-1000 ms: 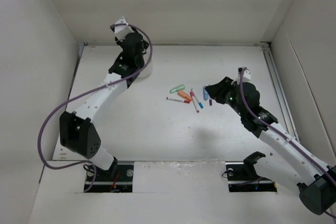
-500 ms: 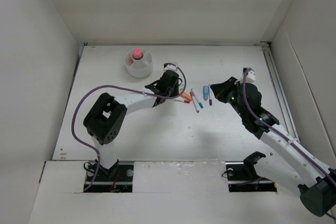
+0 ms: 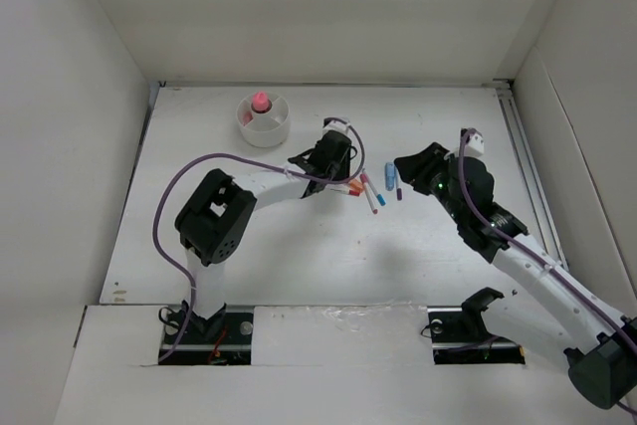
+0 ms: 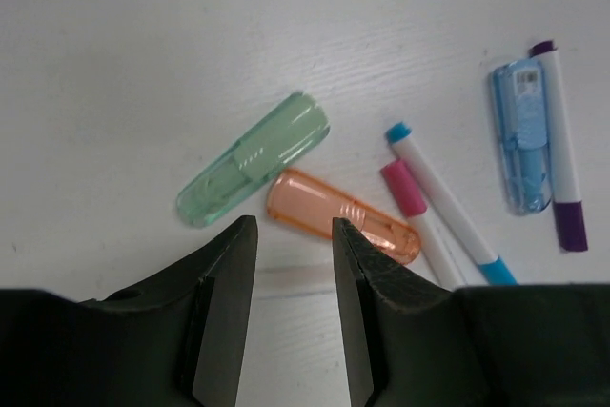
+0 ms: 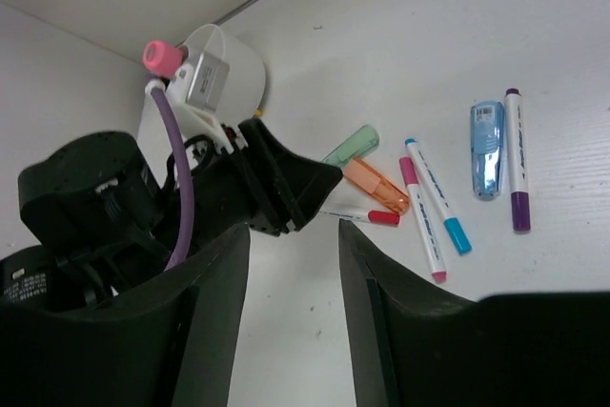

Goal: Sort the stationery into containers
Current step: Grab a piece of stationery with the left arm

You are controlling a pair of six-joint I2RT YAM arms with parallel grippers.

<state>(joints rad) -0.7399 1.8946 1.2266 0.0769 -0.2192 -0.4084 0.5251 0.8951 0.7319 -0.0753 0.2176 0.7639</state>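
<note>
The stationery lies in a loose pile at mid-table. In the left wrist view I see a green clear pen [image 4: 253, 159], an orange clear pen [image 4: 343, 218], a pink-tipped marker [image 4: 416, 205], a blue-tipped marker [image 4: 446, 205], a blue clear piece [image 4: 521, 135] and a purple marker [image 4: 559, 145]. My left gripper [image 4: 294, 228] is open and empty just above the orange pen. My right gripper [image 5: 294, 235] is open and empty, right of the pile [image 3: 370, 189]. The white cup [image 3: 269, 129] holds the pink-capped bottle [image 3: 261, 102].
A red-capped marker [image 5: 367, 216] lies by the orange pen, partly under my left gripper [image 5: 276, 183]. The two grippers [image 3: 338, 168] [image 3: 403, 168] flank the pile closely. White walls enclose the table, with a rail [image 3: 523, 146] along the right side.
My left arm has swung from over the cup down to the pile. The pink-capped bottle now shows standing in the cup. My right arm has barely moved.
</note>
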